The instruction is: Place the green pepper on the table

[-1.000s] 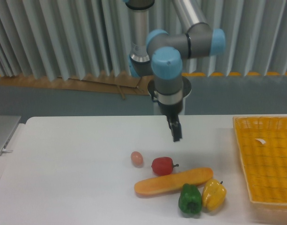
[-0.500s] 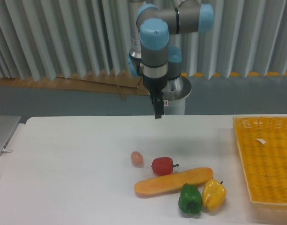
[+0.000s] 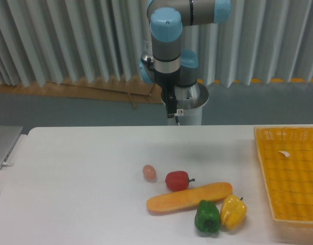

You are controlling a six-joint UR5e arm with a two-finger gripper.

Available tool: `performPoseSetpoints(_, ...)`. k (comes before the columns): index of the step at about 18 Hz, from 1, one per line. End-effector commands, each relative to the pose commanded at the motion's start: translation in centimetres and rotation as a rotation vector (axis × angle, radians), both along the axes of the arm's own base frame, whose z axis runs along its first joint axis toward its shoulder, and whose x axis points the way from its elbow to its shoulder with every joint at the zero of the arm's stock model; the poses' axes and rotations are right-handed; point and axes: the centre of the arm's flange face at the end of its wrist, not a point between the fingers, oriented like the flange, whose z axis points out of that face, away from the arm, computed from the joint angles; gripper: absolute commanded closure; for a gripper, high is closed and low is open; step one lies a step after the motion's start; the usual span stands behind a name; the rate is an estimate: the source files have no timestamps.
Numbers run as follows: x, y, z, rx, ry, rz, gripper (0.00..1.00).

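End effector [image 3: 170, 111] lifts higher, away from the surface [image 3: 74, 173].
Its opening can't be told; it holds nothing. Green pepper [image 3: 207, 217] rests unmoved beside the yellow one [image 3: 233, 211].

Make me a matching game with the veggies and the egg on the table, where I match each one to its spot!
Things:
1. green pepper
2. red pepper
3. egg
4. long orange squash

Places:
A. furthest left of the group
B. touching the yellow pepper, nearest the front edge
C. lying between the red pepper and the green pepper
D. just right of the egg

Pairs: 1-B, 2-D, 3-A, 4-C
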Motion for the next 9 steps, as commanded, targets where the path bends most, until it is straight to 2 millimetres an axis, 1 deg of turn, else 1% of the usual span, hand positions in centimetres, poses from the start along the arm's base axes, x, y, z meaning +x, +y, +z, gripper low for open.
performPoseSetpoints(9,0.26,0.09,0.16,0.016,-0.011,-0.003,0.00)
